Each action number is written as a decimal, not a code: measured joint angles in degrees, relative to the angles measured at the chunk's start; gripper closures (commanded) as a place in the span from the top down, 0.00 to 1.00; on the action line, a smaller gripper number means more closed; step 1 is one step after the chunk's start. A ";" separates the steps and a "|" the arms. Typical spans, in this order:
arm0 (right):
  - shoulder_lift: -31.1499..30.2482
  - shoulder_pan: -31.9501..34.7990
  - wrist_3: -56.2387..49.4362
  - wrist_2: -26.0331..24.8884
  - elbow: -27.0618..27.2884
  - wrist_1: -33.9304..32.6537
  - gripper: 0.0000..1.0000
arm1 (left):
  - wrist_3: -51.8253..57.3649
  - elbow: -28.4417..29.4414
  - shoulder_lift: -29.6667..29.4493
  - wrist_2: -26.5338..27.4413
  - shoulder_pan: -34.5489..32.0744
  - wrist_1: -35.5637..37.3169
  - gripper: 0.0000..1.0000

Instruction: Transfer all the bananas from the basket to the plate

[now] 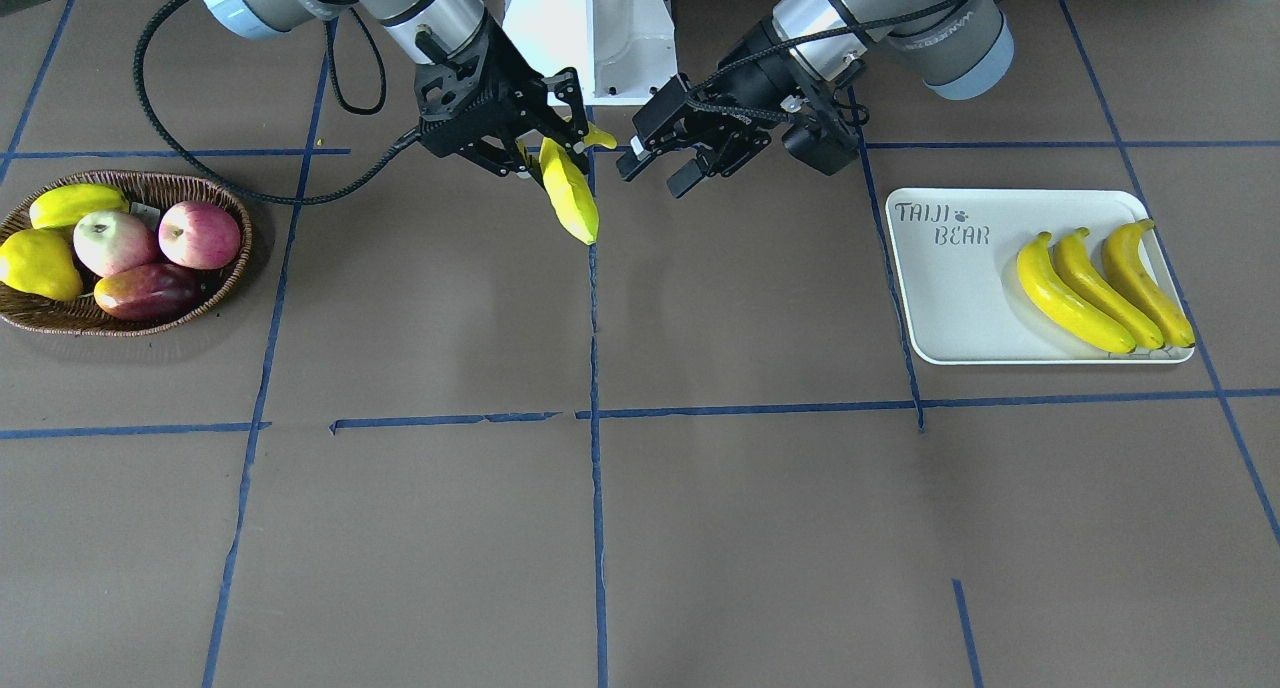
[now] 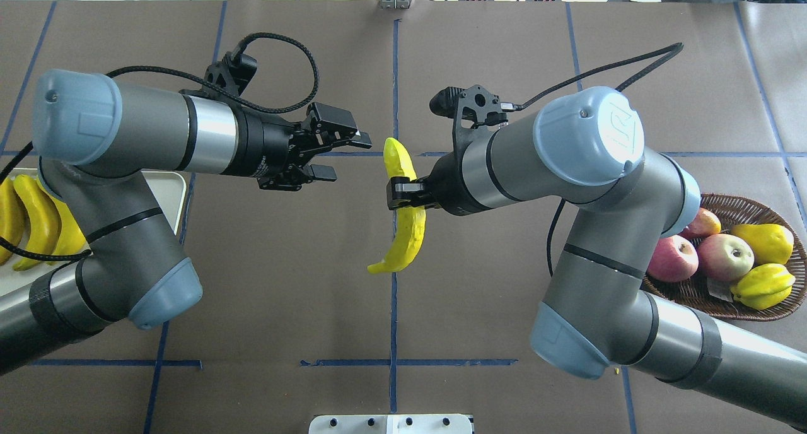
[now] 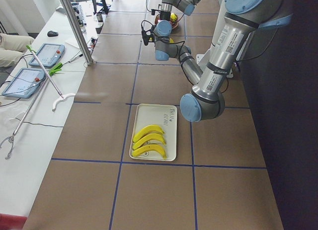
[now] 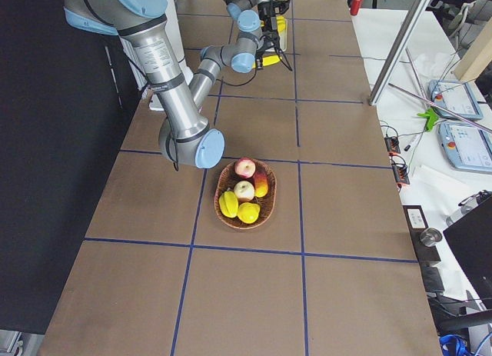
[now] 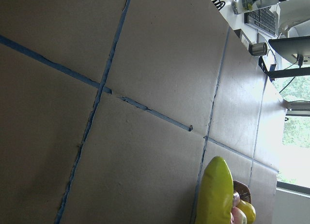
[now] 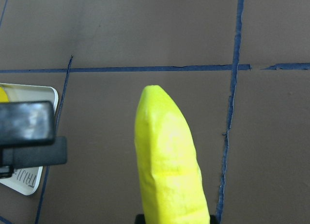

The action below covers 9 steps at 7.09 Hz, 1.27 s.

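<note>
Right tool (image 2: pixel 404 196): jaws clamped on the middle of 1 banana (image 2: pixel 405 238), with both ends sticking out free. The banana sits over the centre blue tape line (image 1: pixel 597 488) of the tabletop (image 1: pixel 420 528), between the 2 arms. In the right wrist view its blunt end fills the lower middle of the frame.

Left tool (image 2: pixel 345 159): jaws spread wide, nothing between them. It points toward the held banana, near its far end but apart from it.

Plate (image 1: pixel 945 308): flat on the tabletop on the left arm's side, well apart from both tools. 3 bananas (image 1: pixel 1105 293) lie on it side by side, close together, crowded toward the end away from the "TAIJI BEAR" lettering (image 1: pixel 940 223).

Basket (image 1: pixel 60 320): on the tabletop on the right arm's side, well apart from the plate. It holds 2 red-and-pale apples (image 1: pixel 200 234), 1 dark red mango-like fruit (image 1: pixel 148 290) and 2 yellow fruits (image 1: pixel 40 265).

Side views: both tools are too small and too far off to judge the jaws.
</note>
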 measured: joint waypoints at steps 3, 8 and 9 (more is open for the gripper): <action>1.69 -2.31 1.14 -3.95 -0.06 -0.70 0.00 | -0.10 0.84 -0.63 3.56 2.32 0.35 0.80; 3.08 -4.47 1.30 -6.53 -0.37 -0.75 0.00 | -0.07 2.09 -1.18 5.14 4.81 0.52 0.77; 3.22 -4.49 1.30 -6.58 -0.38 -0.75 0.00 | -0.06 2.22 -1.24 5.24 4.98 0.52 0.74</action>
